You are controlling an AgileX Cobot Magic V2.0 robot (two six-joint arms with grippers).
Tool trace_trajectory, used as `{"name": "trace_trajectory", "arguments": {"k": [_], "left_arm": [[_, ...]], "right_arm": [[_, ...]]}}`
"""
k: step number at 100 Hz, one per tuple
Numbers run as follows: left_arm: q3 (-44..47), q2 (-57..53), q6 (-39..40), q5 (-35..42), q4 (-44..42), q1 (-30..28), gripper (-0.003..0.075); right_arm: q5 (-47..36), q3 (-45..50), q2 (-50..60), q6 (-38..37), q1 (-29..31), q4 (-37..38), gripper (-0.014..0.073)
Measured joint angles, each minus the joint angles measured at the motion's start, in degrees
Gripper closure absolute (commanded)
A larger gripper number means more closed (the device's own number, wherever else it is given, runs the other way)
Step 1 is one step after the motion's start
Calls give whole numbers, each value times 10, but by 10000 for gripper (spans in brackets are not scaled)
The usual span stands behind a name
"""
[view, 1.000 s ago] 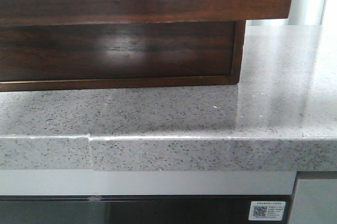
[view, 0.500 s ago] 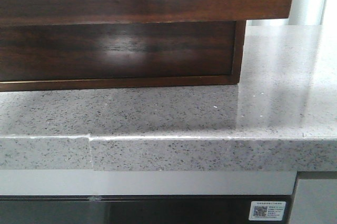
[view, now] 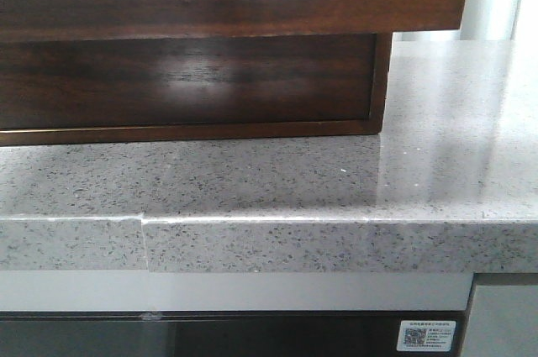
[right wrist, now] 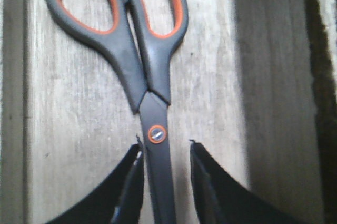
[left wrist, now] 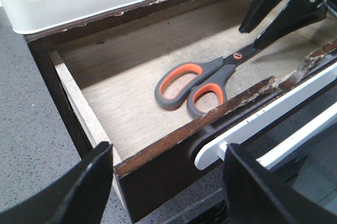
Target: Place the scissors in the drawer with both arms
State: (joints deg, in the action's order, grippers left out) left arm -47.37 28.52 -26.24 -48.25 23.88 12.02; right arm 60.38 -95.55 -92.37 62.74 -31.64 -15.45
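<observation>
The right tool (right wrist: 164, 182) sits right over the scissors (left wrist: 196, 79), its fingers apart w/ the blade between them, a slim gap showing on the side where it can be seen, so it looks let go or about to let go, not clamped. From that tool the scissors run straight ahead: blade nearest, pivot screw just beyond the fingertips, grey/orange handle loops farthest. Long axis lines up w/ the tool's own reach, tips pointing back toward it. The scissors lie flat on the floor of the drawer (left wrist: 79, 108), which stands pulled out, approx. mid-floor and apart from the walls. The left tool (left wrist: 166, 182) is wide apart, holding nothing, just outside the drawer's front edge; from it the scissors lie ahead, beyond that edge, loops nearer and blade farther. The right arm is nearer by far. Judged, placing looks done; closing remains. Farthest, the front view shows only the drawer's dark front above the speckled worktop (view: 277, 181); no tool there.
</observation>
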Motion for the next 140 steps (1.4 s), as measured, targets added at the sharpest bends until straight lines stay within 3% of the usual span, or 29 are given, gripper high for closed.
{"name": "trace_trajectory", "arguments": {"k": [24,43,57,81,100,112,130,140], "left_arm": [[0,0,0,0,-2,0,293],[0,0,0,1,-2,0,293],[0,0,0,1,-5,0,293],[0,0,0,10,-8,0,293],[0,0,0,13,-10,0,301],[0,0,0,13,-10,0,391],[0,0,0,13,-10,0,615],[0,0,0,13,-10,0,724]], "right_arm": [[50,-59,35,-91,14,10,330],[93,-41,128,-196,50,10,330],[53,56,214,-258,81,10,330],[-93,306,376,-409,176,11,331],[-212,475,493,-456,219,13,344],[-257,540,547,-460,222,13,453],[-278,580,577,-461,222,13,662],[-281,583,577,-461,222,13,662]]}}
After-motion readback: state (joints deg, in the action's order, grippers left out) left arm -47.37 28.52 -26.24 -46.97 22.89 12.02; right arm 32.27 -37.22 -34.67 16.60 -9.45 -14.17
